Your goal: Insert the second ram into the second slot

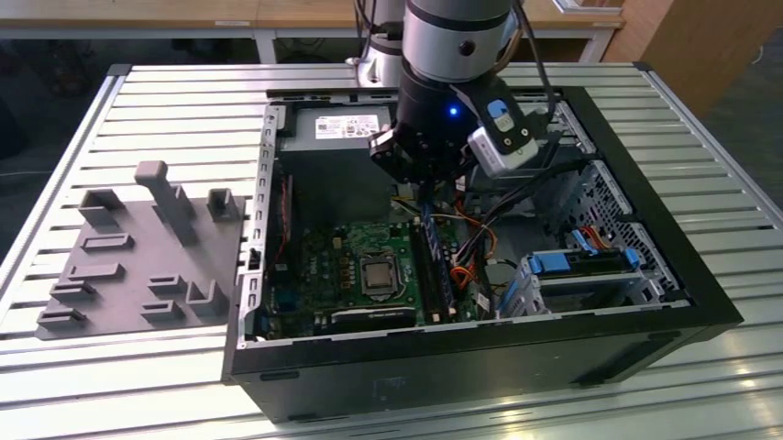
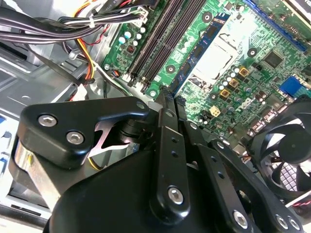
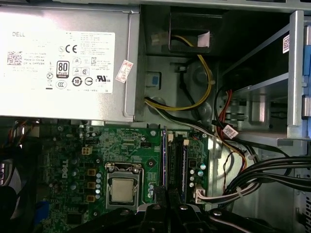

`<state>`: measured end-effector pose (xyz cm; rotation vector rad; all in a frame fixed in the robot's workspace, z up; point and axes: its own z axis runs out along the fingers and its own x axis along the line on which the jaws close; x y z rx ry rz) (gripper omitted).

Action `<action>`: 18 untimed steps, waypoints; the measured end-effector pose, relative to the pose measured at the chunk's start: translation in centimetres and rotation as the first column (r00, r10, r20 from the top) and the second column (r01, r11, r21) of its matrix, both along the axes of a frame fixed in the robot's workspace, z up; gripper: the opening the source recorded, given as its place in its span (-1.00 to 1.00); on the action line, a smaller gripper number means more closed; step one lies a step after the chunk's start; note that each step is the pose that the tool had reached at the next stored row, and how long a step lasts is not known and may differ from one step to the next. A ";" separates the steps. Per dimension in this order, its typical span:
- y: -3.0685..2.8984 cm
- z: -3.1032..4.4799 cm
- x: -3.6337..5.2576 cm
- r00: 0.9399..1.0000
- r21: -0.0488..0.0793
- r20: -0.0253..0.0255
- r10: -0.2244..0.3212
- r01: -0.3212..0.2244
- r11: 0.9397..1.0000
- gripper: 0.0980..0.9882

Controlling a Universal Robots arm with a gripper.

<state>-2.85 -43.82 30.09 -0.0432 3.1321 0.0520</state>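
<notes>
Seemingly clamped on the ram (image 2: 197, 54), which hangs on edge above the motherboard (image 3: 68, 160) straight below it, the end effector (image 2: 173, 97) holds a light, stiff, fragile strip, best pinched mid-length by its bare upper edge.

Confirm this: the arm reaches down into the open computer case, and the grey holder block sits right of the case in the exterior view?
No. The grey holder block sits on the exterior view's left of the computer case, as that view shows. The arm does reach into the case.
</notes>
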 end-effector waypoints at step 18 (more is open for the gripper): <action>-0.04 -0.71 0.00 1.000 0.000 0.000 0.000 0.000 1.000 -0.92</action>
